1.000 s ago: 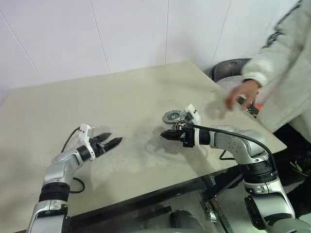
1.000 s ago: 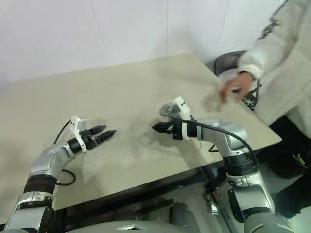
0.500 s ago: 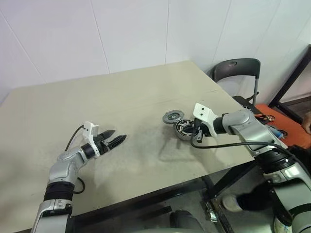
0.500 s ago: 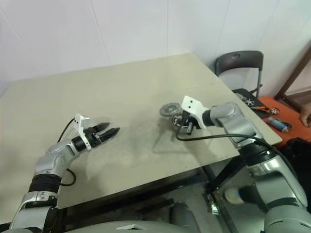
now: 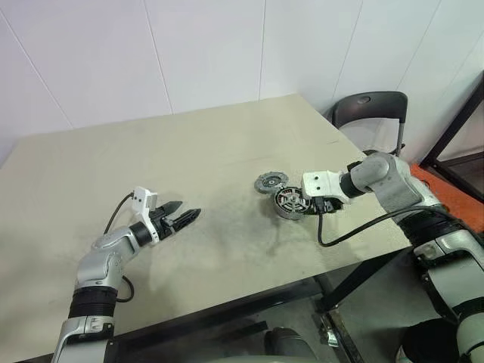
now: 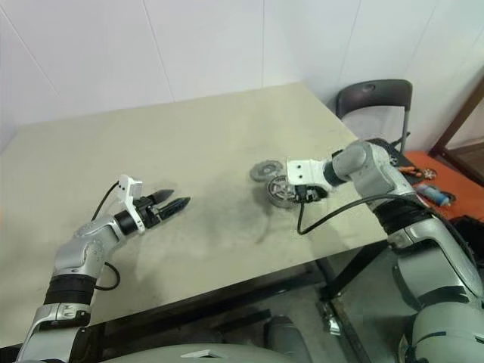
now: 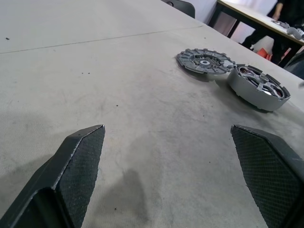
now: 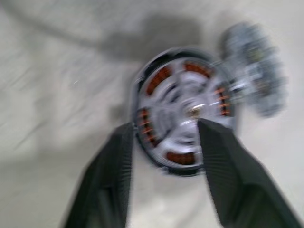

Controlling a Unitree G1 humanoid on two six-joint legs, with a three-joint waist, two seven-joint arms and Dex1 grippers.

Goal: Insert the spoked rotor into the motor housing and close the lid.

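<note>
Beige table point(image 5: 189, 151) holds motor housing point(image 5: 288, 203) with spoked rotor point(image 5: 269, 182) inside

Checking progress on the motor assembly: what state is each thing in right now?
spoked rotor: inside the housing.
motor housing: upright on the table, top uncovered, copper windings visible.
left gripper: open, empty, above the table.
right gripper: open, over the housing.
chair: unoccupied.

Right claw point(image 6: 305, 193) beside motor housing point(image 6: 279, 190) (tabletop)
</note>
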